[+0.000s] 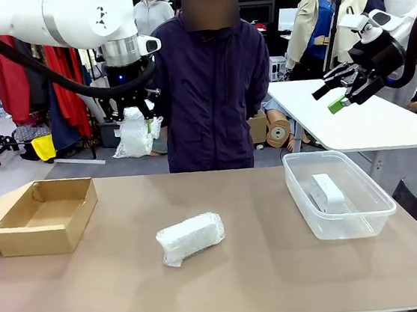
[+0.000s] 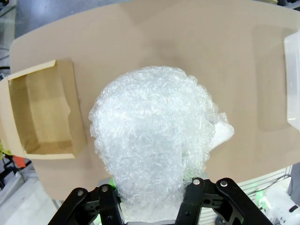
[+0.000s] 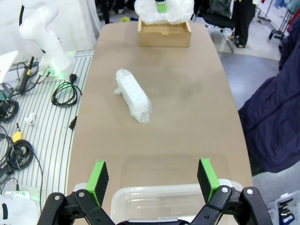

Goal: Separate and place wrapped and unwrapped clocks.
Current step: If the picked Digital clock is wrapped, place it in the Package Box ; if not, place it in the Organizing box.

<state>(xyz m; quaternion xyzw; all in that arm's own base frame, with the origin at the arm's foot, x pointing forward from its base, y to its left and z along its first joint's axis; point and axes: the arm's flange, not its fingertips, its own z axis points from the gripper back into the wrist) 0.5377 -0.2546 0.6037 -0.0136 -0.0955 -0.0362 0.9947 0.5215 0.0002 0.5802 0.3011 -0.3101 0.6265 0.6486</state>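
Observation:
My left gripper [image 1: 134, 110] hangs high over the table's far left, shut on a wrapped clock [image 1: 134, 134], a lumpy white bundle in bubble wrap. In the left wrist view that bundle [image 2: 154, 136] bulges out from between the fingers of the left gripper [image 2: 152, 206], above the table beside the cardboard box [image 2: 42, 115]. A second wrapped clock [image 1: 191, 238] lies on the table's middle, also seen as the wrapped clock [image 3: 133, 96]. The bare white clock [image 1: 327, 191] rests in the clear tub [image 1: 367, 221]. My right gripper [image 1: 337, 92] is open and empty, raised over the tub [image 3: 173, 199], as the right gripper [image 3: 152, 174] shows.
An open brown cardboard box [image 1: 46, 214] stands at the table's left end. A person in a dark jacket [image 1: 216, 87] stands at the far edge, between the arms. A white table [image 1: 355, 120] lies behind on the right.

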